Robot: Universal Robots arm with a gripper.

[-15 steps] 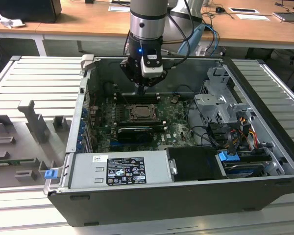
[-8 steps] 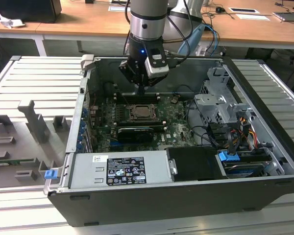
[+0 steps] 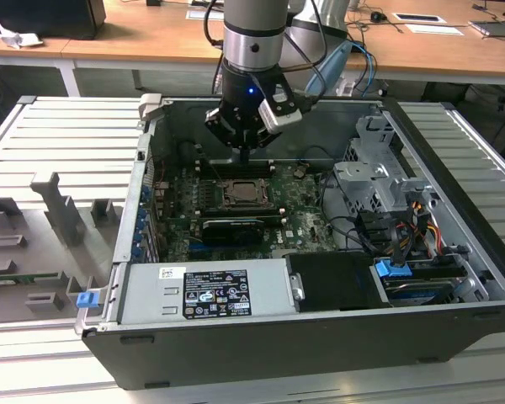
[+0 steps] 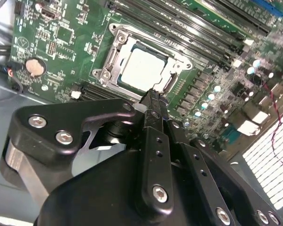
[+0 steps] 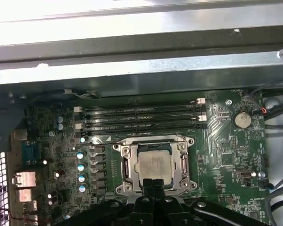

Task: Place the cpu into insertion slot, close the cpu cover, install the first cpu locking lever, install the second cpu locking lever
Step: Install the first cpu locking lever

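Your small tan-silver square cpu sits in the black square insertion slot with the silver-framed cpu cover down, your black hand pinched narrow and empty just beside it, locking unconfirmed.

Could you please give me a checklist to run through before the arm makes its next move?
1. cpu cover lying flat: ok.
2. cpu level inside the cover's window: ok.
3. Both locking levers latched: cannot tell.
4. gripper shut, tip at the cover's edge: ok.
5. Gripper apart from the memory slots: ok.
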